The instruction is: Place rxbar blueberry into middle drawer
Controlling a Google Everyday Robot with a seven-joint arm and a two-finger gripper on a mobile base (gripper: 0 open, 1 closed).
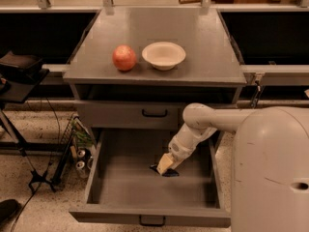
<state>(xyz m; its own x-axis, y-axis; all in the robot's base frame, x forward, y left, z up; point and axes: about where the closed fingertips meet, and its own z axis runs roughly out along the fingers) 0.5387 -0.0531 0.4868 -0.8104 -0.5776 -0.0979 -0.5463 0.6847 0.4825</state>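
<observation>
The middle drawer [145, 212] is pulled wide open at the bottom of the grey cabinet, with a small black handle on its front. My gripper [164, 165] reaches down into it from the right, near the middle of the drawer floor. The rxbar blueberry [169, 172], a small dark blue wrapper, shows just under the gripper's tan fingertips [164, 163], low over the drawer floor. I cannot tell whether the bar rests on the floor or is still held.
A red-orange apple [124, 57] and a white bowl [163, 55] sit on the cabinet top [203, 42]. The shallower drawer [125, 114] above is closed. A black stand [19, 76] and cans in a wire rack [79, 153] are at the left.
</observation>
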